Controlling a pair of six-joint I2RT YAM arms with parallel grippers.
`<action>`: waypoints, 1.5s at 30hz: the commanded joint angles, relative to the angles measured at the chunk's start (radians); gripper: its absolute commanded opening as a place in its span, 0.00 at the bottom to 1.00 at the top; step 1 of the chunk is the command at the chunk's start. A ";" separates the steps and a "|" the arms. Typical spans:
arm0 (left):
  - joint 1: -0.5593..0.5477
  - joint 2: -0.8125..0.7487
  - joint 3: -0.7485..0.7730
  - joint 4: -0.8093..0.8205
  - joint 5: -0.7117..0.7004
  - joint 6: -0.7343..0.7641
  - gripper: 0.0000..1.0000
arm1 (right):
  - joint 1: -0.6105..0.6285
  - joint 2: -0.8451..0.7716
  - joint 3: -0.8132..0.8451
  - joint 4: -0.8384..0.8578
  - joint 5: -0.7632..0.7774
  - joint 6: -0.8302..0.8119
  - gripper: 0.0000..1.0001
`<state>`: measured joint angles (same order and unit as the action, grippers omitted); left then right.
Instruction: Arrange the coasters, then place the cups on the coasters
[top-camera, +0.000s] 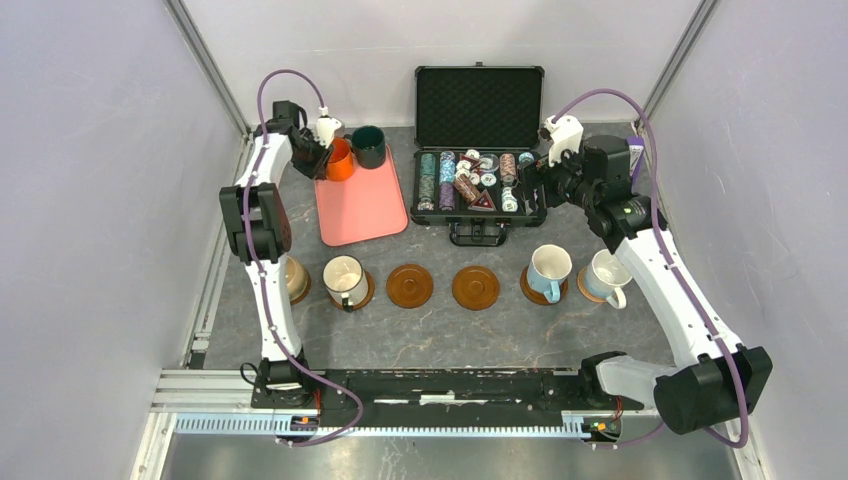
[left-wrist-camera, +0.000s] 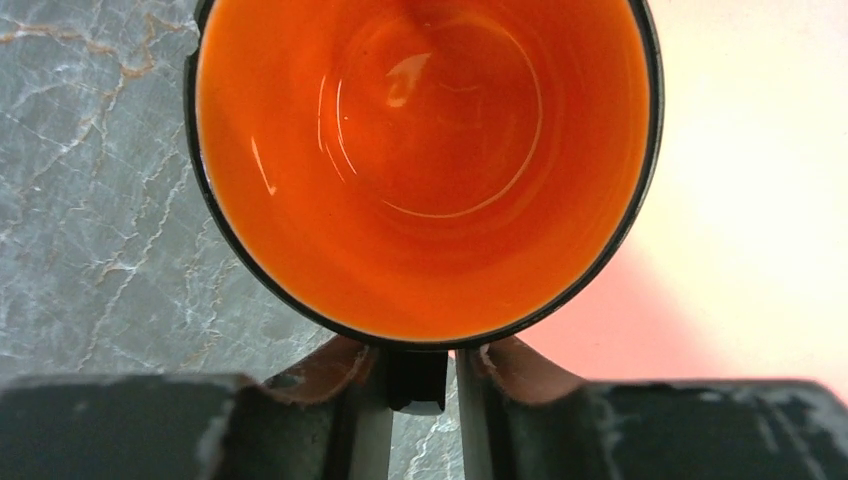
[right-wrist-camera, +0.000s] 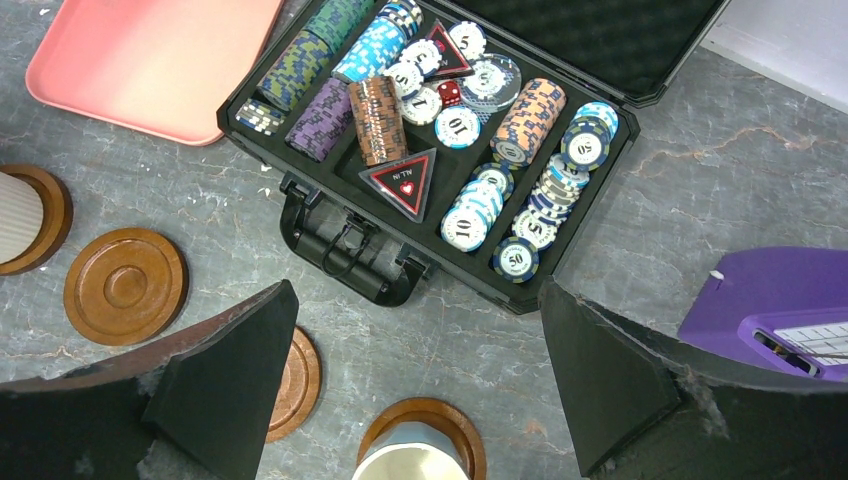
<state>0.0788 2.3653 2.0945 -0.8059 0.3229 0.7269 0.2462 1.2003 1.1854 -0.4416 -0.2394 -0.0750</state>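
Note:
The orange cup (left-wrist-camera: 420, 160) stands at the pink tray's (top-camera: 362, 205) far left corner, partly over its edge. My left gripper (left-wrist-camera: 420, 390) is shut on its dark handle (left-wrist-camera: 417, 375), one finger on each side. A dark green cup (top-camera: 369, 146) stands beside the orange cup (top-camera: 341, 160). In the near row, a tan cup (top-camera: 294, 278), a dark-rimmed white cup (top-camera: 345, 278), a light blue cup (top-camera: 549, 271) and a white cup (top-camera: 606, 277) sit on coasters. Two brown coasters (top-camera: 410, 285) (top-camera: 475, 287) lie bare between them. My right gripper (right-wrist-camera: 415, 300) hangs open above the table, near the case.
An open black case of poker chips (top-camera: 478, 185) stands at the back centre, its handle toward the coaster row. A purple box (right-wrist-camera: 780, 300) sits at the back right. Slanted walls close in both sides.

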 joint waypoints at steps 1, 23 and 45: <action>0.003 -0.042 -0.031 0.037 0.033 -0.064 0.29 | -0.005 -0.004 0.040 0.019 -0.005 0.001 0.98; -0.213 -0.554 -0.248 0.082 -0.468 -0.847 0.02 | -0.020 -0.063 0.004 0.039 0.213 0.100 0.98; -0.959 -0.840 -0.576 0.020 -0.785 -1.401 0.02 | -0.141 -0.026 0.065 0.028 0.259 0.158 0.98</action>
<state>-0.8402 1.5349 1.4986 -0.7959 -0.4335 -0.4957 0.1131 1.2221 1.2621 -0.4492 0.0090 0.0502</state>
